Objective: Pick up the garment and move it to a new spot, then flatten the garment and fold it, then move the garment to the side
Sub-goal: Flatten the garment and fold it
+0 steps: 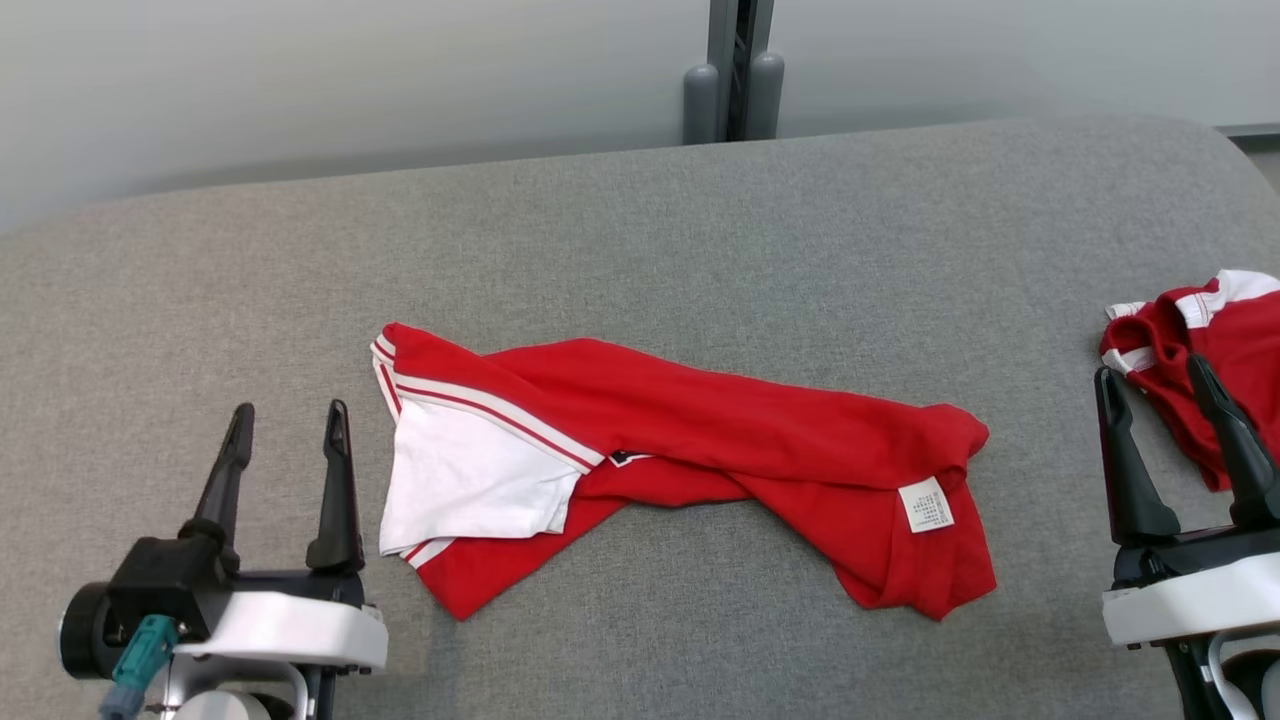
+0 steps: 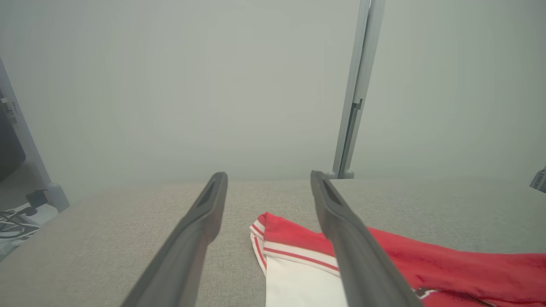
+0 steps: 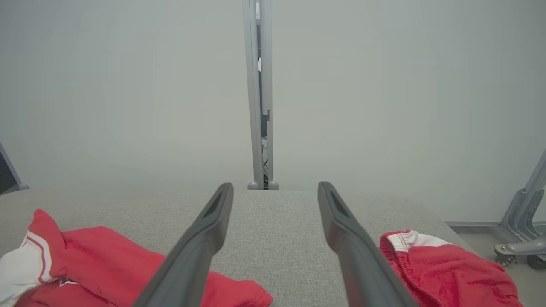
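Grey woven table top (image 1: 640, 230) under a pale wall, with a grey post (image 1: 735, 70) beyond the far edge. Near the middle, the red garment (image 1: 720, 430), crumpled and twisted into a long band running left to right, with a white panel (image 1: 470, 480) edged in striped trim turned up at the left end and a care label (image 1: 926, 504) showing at the right. Lies straight on the cloth, inside no bin or basket. At the right edge, a second garment (image 1: 1235, 330), red and white, bunched, also loose on the surface.

Left gripper (image 1: 290, 407) at the near left, fingers spread apart and holding nothing, just left of the white panel and clear of it. Right gripper (image 1: 1148, 365) at the near right, likewise spread and empty, tips close by the second garment (contact unclear) and well apart from the middle one.

By the look of it, very early in the task. Not grasped, not flattened, not folded. Cannot tell whether already moved to its new spot. Probably left to do: taking hold, shifting, spreading flat, folding, setting aside.
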Controlling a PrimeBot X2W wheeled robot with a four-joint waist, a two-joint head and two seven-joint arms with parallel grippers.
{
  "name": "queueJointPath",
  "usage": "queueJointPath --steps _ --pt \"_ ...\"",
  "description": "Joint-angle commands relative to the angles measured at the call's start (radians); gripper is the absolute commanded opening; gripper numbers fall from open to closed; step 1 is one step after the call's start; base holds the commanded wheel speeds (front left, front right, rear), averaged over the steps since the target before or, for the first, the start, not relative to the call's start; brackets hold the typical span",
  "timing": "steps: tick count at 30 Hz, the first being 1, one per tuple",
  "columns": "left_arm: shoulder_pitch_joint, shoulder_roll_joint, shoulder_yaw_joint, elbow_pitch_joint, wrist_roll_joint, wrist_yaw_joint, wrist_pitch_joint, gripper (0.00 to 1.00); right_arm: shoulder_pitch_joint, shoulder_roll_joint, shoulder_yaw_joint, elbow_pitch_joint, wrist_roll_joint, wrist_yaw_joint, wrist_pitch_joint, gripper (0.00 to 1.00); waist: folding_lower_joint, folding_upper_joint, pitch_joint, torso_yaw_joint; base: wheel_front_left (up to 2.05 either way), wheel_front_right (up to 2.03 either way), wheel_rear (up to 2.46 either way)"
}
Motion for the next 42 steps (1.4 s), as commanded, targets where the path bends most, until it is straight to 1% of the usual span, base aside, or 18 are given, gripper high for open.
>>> queueJointPath --steps 1,8,19,21,24,28,30,33,39,40,42 --pt "0.015 0.001 -0.004 -0.004 0.006 0.007 0.002 1.0 -0.001 0.001 -0.001 -0.004 -0.006 0.0 -0.011 1.0 0.0 0.0 -0.012 0.005 0.0 0.0 0.0" --pt "0.042 0.001 -0.025 -0.01 0.002 0.006 0.021 1.0 0.019 0.016 0.003 -0.019 0.001 0.0 -0.01 1.0 0.0 0.0 -0.03 0.008 0.0 0.0 0.0" --pt "0.024 0.011 -0.039 -0.013 -0.002 -0.001 0.037 1.0 0.011 0.021 0.005 -0.021 0.007 0.0 -0.003 1.0 0.0 0.0 -0.019 0.02 0.0 0.0 0.0" --pt "0.009 0.015 -0.046 -0.008 -0.01 -0.014 0.057 1.0 0.006 0.022 0.009 -0.021 0.011 0.0 -0.001 1.0 0.0 0.0 -0.011 0.021 0.0 0.0 0.0" --pt "-0.012 0.022 -0.063 0.029 -0.048 -0.049 0.129 1.0 -0.003 0.02 0.023 -0.017 0.014 0.0 0.0 1.0 0.0 0.0 0.005 0.017 0.0 0.0 0.0" --pt "-0.041 0.028 -0.078 0.115 -0.107 -0.092 0.229 1.0 -0.018 0.023 0.044 -0.008 0.02 0.0 -0.002 1.0 0.0 0.0 0.036 0.001 0.0 0.0 0.0" --pt "-0.055 0.029 -0.077 0.171 -0.131 -0.109 0.26 1.0 -0.022 0.025 0.054 0.0 0.023 0.0 -0.005 1.0 0.0 0.0 0.053 -0.009 0.0 0.0 0.0" --pt "-0.076 0.032 -0.067 0.251 -0.167 -0.132 0.287 1.0 -0.03 0.029 0.062 0.013 0.028 0.0 -0.012 1.0 0.0 0.0 0.076 -0.022 0.0 0.0 0.0" --pt "-0.106 0.027 -0.047 0.367 -0.22 -0.17 0.298 1.0 -0.041 0.03 0.065 0.03 0.034 0.0 -0.029 1.0 0.0 0.0 0.104 -0.04 0.0 0.0 0.0" --pt "-0.111 0.024 -0.047 0.382 -0.226 -0.175 0.299 0.91 -0.042 0.03 0.065 0.032 0.035 0.0 -0.03 1.0 0.0 0.0 0.107 -0.042 0.0 0.0 0.0" --pt "-0.118 0.02 -0.047 0.411 -0.238 -0.189 0.298 0.38 -0.043 0.03 0.064 0.037 0.037 0.0 -0.031 1.0 0.0 0.0 0.11 -0.043 0.0 0.0 0.0"
